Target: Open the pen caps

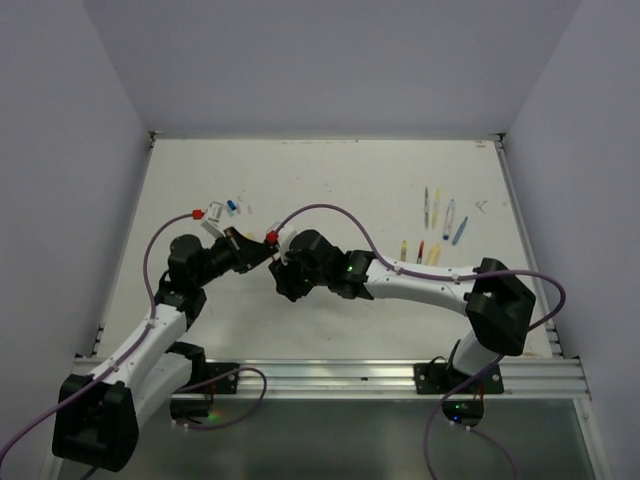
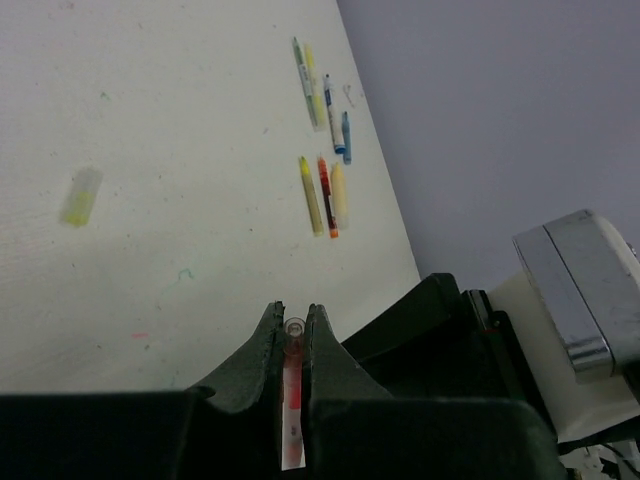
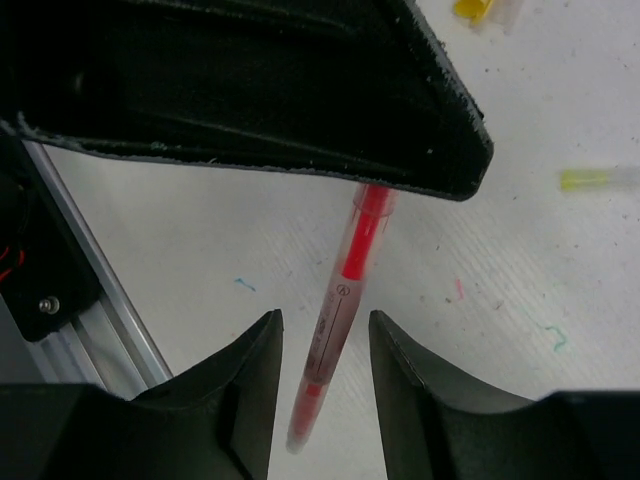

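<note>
Left gripper (image 2: 293, 325) and right gripper (image 3: 325, 335) meet over the table (image 1: 330, 180), a pen (image 3: 345, 290) between them; caps (image 1: 231, 206) lie behind, pens (image 1: 440, 215) far right.

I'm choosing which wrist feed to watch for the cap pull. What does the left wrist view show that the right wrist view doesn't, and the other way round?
Only the left wrist view: the spare pens lying in a cluster by the wall, and the left gripper seen from behind, shut on the pen's end. Only the right wrist view: the pen's barrel running down between the open fingers of the right gripper, neither seeming to touch it, and the aluminium rail. Both: the red pen and the white table.
</note>
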